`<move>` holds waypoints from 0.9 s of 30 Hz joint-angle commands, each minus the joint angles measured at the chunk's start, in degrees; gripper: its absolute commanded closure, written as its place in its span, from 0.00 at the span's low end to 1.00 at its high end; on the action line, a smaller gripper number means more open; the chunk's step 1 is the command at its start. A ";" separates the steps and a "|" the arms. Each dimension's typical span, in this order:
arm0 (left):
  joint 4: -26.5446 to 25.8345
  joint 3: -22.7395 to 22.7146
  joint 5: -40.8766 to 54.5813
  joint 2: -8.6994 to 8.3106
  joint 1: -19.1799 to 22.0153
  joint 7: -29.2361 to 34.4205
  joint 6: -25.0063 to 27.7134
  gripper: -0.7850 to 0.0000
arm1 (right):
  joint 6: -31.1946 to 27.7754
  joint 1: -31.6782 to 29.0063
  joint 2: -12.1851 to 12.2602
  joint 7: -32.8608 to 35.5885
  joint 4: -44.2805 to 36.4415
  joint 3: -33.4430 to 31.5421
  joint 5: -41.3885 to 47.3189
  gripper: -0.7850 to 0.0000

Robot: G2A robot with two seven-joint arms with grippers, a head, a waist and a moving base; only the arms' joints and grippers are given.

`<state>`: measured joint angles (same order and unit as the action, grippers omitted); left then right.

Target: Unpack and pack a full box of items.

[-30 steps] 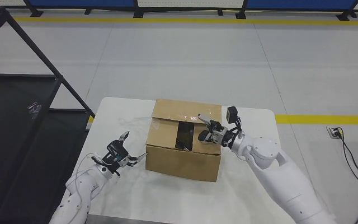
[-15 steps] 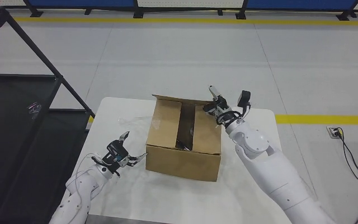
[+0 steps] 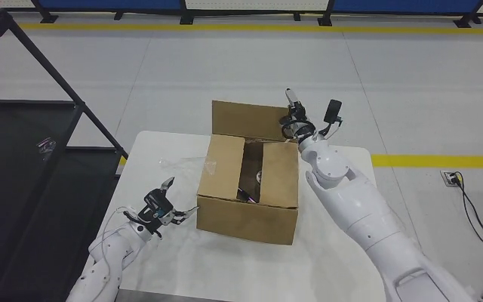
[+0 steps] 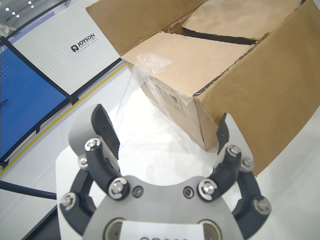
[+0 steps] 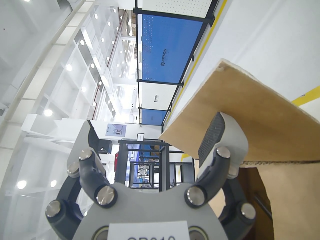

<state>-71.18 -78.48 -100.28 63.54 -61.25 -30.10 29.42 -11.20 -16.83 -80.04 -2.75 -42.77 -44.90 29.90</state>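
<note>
Unpacking at the opening stage: the right tool (image 3: pixel 291 106), fingers spread and pinching nothing, stands at the upright rear flap (image 3: pixel 245 119) of the cardboard box (image 3: pixel 245 219), one finger right at the flap's face. The left tool (image 4: pixel 161 116), likewise spread and empty, hangs over the table (image 3: pixel 226 264), the box's near corner just ahead of it. Two inner flaps (image 3: pixel 223 167) lie almost flat, a dark slot between them. The next move likely calls for folding these outward to reach the contents. The box is plain brown and ragged-edged, with clear film (image 4: pixel 140 81) trailing from one corner.
</note>
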 commanded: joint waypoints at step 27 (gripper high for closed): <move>0.00 0.00 0.00 0.00 0.00 0.00 0.00 0.00 | 1.46 5.42 -6.51 -2.81 15.15 1.85 -1.57 0.00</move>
<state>-71.18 -78.48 -100.28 63.54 -61.25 -30.10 29.42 -9.96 -11.48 -86.41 -5.16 -27.96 -42.81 27.99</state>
